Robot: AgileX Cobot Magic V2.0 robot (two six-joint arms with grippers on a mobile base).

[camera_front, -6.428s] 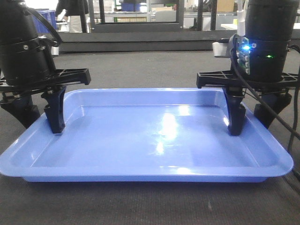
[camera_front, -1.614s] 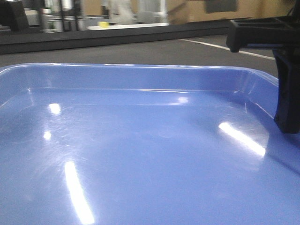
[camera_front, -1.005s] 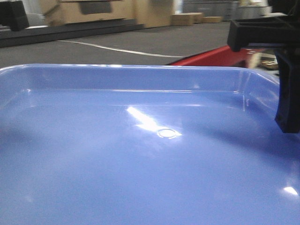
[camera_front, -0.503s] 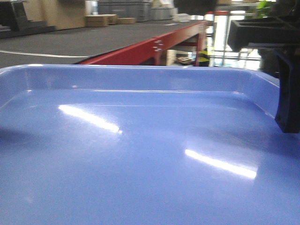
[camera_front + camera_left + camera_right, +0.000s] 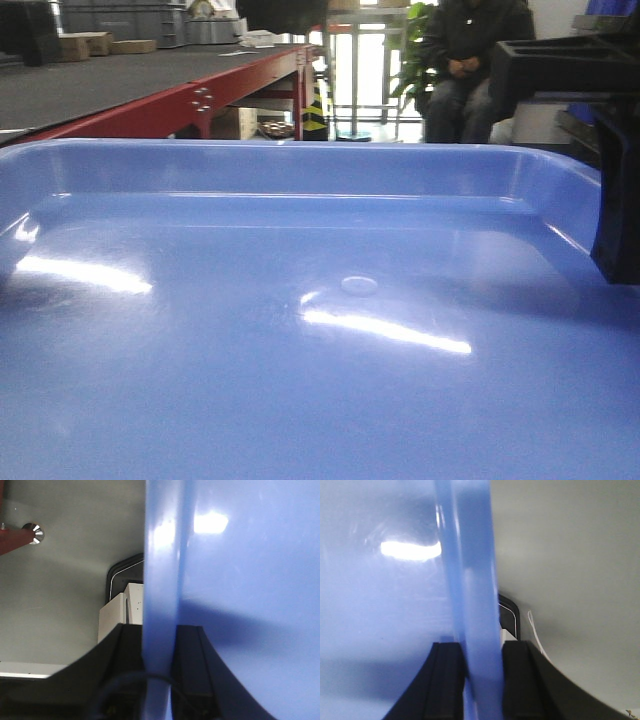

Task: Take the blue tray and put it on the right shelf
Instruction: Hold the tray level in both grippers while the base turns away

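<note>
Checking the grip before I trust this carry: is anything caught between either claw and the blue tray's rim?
Nothing visible. The left claw and the right claw each close directly on the rim of the blue tray, with only blue plastic between their fingers.

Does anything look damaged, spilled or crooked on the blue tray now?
Nothing stands out. The blue tray looks level, empty and uncracked; the left gripper and the right gripper each clamp its rim squarely.
</note>
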